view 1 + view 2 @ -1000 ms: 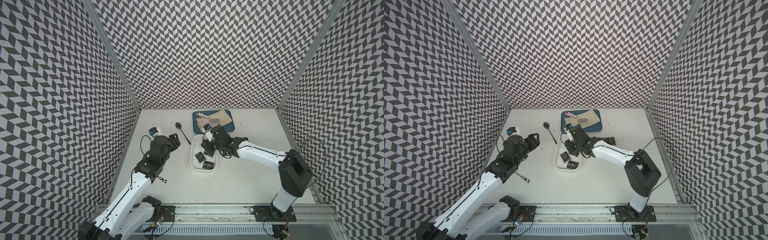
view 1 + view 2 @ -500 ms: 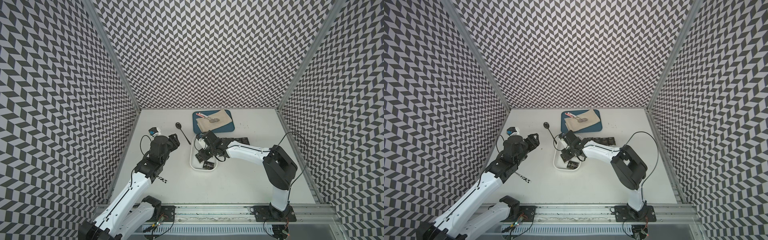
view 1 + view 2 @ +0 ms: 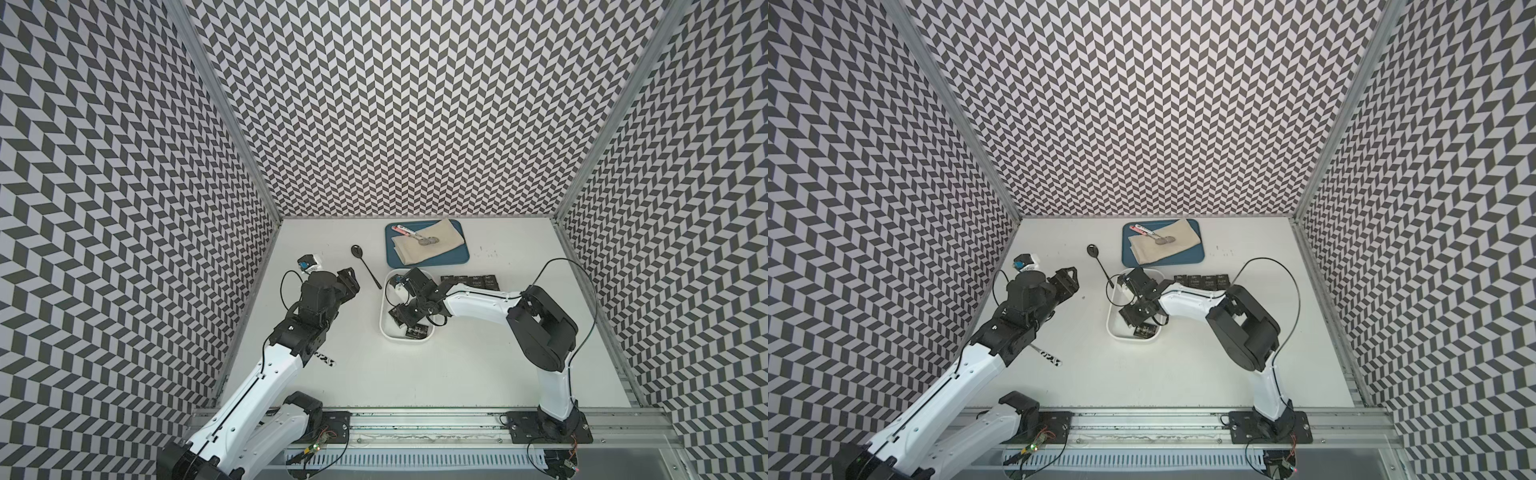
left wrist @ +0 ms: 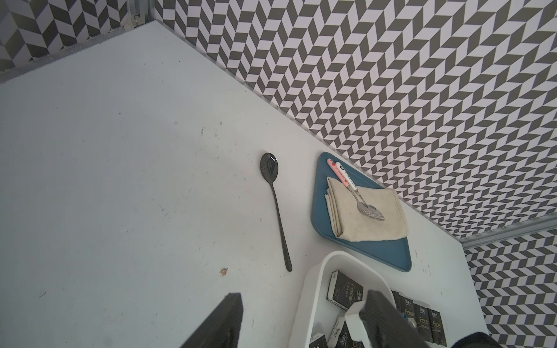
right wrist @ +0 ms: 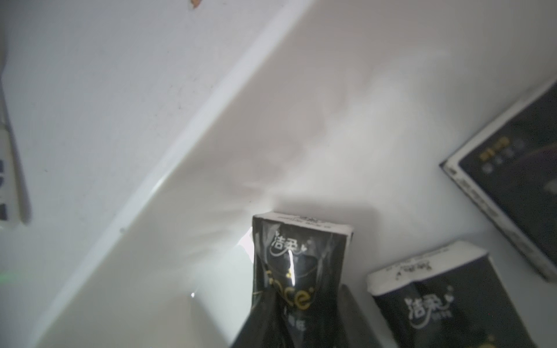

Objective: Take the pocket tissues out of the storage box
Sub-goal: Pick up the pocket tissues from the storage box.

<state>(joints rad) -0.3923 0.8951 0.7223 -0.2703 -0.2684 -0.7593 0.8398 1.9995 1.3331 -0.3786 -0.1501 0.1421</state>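
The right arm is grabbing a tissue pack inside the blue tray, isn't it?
Not quite. The right gripper is grabbing a tissue pack, but inside the white box, not the blue tray. The right wrist view shows the pack pinched in front of the box's white wall. Both top views show the gripper down in the box.

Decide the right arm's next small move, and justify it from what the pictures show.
Probably lift straight up. The right tool sits low inside the storage box with its jaws closed on one packet, while other packets lie close beside it. Rising first should clear the rim before carrying it toward the row of packets on the table.
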